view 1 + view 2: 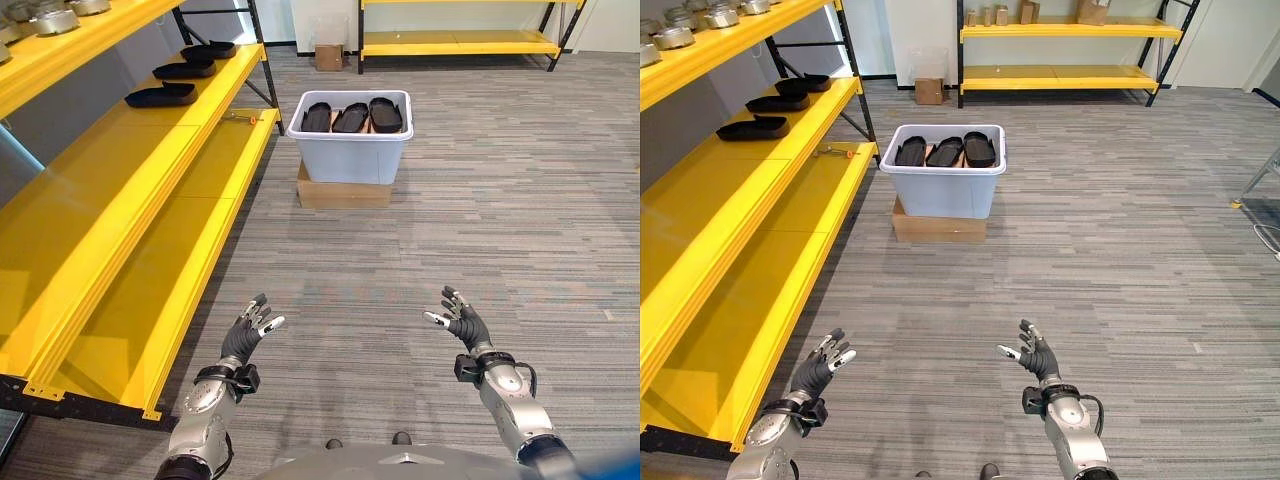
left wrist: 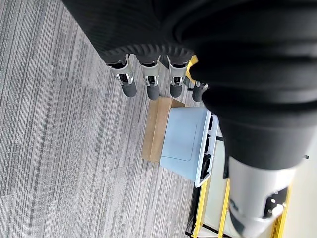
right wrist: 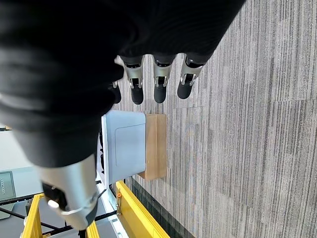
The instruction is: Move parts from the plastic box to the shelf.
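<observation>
Parts [image 1: 352, 117], three black trays, lie inside the plastic box [image 1: 350, 150] at upper centre, on a cardboard carton [image 1: 343, 194]. Left hand [image 1: 250, 328] and right hand [image 1: 460, 318] hover empty, fingers spread, at the bottom. Approaching carelessly might clip the yellow shelf [image 1: 150, 190] on the left.

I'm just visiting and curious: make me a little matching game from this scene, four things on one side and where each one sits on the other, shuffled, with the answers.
Things:
1. plastic box
2. three black parts
3. flat cardboard box
4. black parts already moved

Places:
A. on the yellow shelf
B. on the floor, under the plastic box
C. inside the plastic box
D. on top of the flat cardboard box

Pairs: 1-D, 2-C, 3-B, 4-A

Both hands, left hand and right hand, are open and hold nothing.
</observation>
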Available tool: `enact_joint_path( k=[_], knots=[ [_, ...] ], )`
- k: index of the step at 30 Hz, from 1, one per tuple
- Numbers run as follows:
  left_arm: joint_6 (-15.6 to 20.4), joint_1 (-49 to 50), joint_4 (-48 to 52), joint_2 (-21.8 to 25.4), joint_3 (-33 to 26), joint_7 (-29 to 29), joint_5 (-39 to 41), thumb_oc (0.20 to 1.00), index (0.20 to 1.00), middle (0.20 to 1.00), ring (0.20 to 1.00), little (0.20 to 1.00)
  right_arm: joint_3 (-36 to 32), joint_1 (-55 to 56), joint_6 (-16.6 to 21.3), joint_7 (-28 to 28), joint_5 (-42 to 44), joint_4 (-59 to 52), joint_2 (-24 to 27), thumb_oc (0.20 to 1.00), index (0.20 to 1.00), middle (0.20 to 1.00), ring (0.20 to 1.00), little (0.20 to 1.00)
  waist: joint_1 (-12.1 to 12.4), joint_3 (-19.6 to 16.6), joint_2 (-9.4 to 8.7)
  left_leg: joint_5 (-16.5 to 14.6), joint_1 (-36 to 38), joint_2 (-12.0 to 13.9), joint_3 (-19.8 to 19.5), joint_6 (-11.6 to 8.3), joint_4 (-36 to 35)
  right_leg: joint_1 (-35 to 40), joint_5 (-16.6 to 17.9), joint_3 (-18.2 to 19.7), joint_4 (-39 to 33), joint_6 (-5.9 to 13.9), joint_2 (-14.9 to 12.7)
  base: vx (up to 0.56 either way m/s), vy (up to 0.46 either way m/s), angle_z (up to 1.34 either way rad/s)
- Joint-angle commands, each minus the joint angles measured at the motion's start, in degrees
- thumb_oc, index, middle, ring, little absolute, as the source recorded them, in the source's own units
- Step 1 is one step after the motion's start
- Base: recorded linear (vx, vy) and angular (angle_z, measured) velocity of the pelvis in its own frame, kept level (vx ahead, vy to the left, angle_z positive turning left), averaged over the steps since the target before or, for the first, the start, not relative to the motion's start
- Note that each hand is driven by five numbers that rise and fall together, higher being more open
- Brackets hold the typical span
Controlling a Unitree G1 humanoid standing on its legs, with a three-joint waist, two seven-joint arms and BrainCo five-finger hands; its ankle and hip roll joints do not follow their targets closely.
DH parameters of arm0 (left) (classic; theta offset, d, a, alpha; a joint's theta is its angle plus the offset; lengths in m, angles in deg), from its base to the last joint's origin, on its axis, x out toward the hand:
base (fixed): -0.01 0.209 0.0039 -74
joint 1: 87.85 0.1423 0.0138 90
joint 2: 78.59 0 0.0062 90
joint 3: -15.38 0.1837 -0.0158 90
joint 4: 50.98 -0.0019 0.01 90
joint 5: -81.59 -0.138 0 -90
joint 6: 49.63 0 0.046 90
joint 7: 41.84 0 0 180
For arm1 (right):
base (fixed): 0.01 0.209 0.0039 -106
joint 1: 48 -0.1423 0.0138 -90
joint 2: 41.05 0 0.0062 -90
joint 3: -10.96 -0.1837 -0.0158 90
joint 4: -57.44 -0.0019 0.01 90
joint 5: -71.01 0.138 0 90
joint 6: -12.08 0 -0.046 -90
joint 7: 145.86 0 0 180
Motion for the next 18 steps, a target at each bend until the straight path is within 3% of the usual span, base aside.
enact_joint_path(
  k=[1,9,18],
  knots=[
    [2.9,-2.9,1.0,2.3,0.6,1.0,0.0,1.000,1.000,1.000,1.000,1.000,-0.2,-1.8,3.8,-0.2,0.0,-3.0,0.9,1.000,1.000,1.000,1.000,1.000,0.9,-0.1,-3.07,-5.1,0.3,1.3,0.4,-1.57,0.6,2.8,-2.4,-1.0,0.6,6.52,-5.5,0.00,0.000,0.00],
    [2.6,-2.5,0.8,0.9,-0.2,0.9,3.8,1.000,1.000,1.000,1.000,1.000,-0.4,-1.6,3.2,0.8,-0.6,-3.2,0.6,1.000,1.000,1.000,1.000,1.000,1.0,0.1,-3.33,-5.1,0.3,1.2,0.4,-1.50,0.6,2.8,-2.3,-1.2,0.6,6.59,-5.6,0.00,0.012,0.00],
    [2.2,-3.5,0.3,1.3,0.7,0.4,1.3,1.000,1.000,1.000,1.000,1.000,-0.9,-1.6,3.0,1.0,-0.3,-2.8,0.8,1.000,1.000,1.000,1.000,1.000,0.4,0.2,-3.40,-5.5,0.8,0.1,0.0,-0.61,0.6,3.3,-2.2,-0.5,1.1,6.73,-5.7,0.02,0.089,0.01]
  ],
)
